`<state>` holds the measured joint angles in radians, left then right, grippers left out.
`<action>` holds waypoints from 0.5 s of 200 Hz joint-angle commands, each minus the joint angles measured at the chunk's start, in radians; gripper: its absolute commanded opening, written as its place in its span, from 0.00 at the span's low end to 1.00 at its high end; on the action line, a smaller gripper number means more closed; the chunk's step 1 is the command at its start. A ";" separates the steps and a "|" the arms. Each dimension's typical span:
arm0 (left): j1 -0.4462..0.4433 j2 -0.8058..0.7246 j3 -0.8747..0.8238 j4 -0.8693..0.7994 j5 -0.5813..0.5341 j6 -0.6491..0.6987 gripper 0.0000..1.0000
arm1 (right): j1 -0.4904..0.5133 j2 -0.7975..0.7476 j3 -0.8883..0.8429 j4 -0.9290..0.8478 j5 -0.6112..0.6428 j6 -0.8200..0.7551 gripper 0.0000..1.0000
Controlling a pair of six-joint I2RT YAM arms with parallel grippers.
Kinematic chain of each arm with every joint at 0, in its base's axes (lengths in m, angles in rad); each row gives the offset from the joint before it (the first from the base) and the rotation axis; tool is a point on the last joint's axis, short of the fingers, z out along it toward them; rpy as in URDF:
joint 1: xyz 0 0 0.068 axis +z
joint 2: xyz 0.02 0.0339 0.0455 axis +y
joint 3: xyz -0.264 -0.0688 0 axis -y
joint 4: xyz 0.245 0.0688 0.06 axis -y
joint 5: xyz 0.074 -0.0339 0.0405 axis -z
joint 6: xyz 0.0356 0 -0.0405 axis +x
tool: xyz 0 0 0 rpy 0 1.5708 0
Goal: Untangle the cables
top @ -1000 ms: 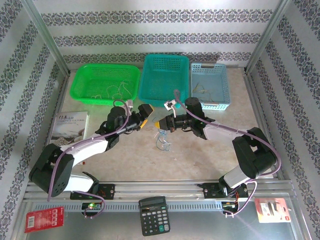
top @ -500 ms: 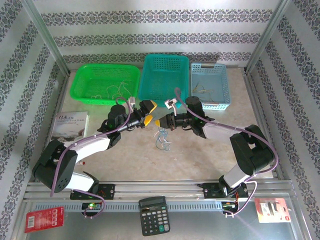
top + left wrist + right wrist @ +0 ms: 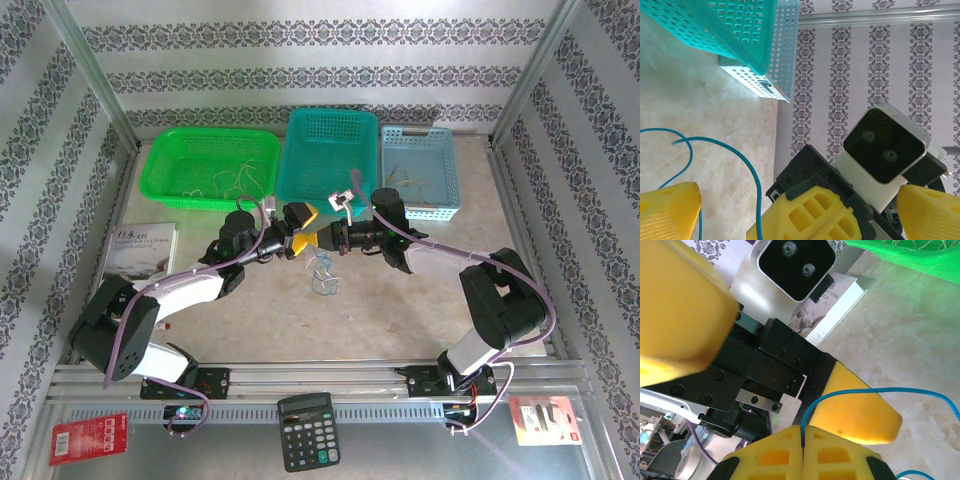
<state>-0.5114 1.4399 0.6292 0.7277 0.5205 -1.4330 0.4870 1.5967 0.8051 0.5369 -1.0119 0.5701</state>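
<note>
Both arms now sit closer toward 12 o'clock, tips meeting. Left gripper (image 3: pixel 303 228) gapes wide, straddling the right gripper (image 3: pixel 335 238), which pinches a blue strand (image 3: pixel 860 390) of the cables (image 3: pixel 322 272) dangling at 6 o'clock. Best to clamp the left jaws beside that pinch, then part slowly.

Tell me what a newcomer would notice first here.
Two yellow-fingered grippers meet nose to nose mid-table. The right gripper is shut on a blue cable, between the fingers of the open left gripper. The cables trail just below them, and a teal basket stands right behind.
</note>
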 commanded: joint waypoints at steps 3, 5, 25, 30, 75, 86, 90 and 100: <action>-0.015 0.021 0.042 0.096 0.013 -0.031 1.00 | 0.014 0.020 0.022 0.051 -0.020 -0.001 0.00; -0.015 0.023 0.044 0.097 0.014 -0.031 1.00 | 0.016 0.020 0.022 0.051 -0.021 -0.001 0.00; -0.015 0.036 0.047 0.120 0.004 -0.033 1.00 | 0.029 0.020 0.014 0.052 -0.025 0.000 0.00; -0.015 0.038 0.046 0.128 0.000 -0.033 0.99 | 0.031 0.019 0.010 0.052 -0.026 -0.001 0.00; -0.010 0.036 0.009 0.197 -0.061 -0.023 0.73 | 0.028 -0.010 -0.040 0.052 -0.021 -0.004 0.00; -0.009 0.031 0.002 0.211 -0.072 -0.019 0.65 | 0.027 -0.013 -0.050 0.052 -0.019 -0.007 0.00; -0.008 0.028 0.001 0.214 -0.074 -0.017 0.63 | 0.025 -0.014 -0.054 0.052 -0.018 -0.006 0.00; -0.006 0.021 -0.003 0.216 -0.083 -0.014 0.60 | 0.023 -0.017 -0.061 0.052 -0.015 -0.008 0.00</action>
<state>-0.5171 1.4769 0.6441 0.8467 0.4770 -1.4578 0.5129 1.6070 0.7700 0.5518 -1.0119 0.5739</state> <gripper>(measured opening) 0.632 0.056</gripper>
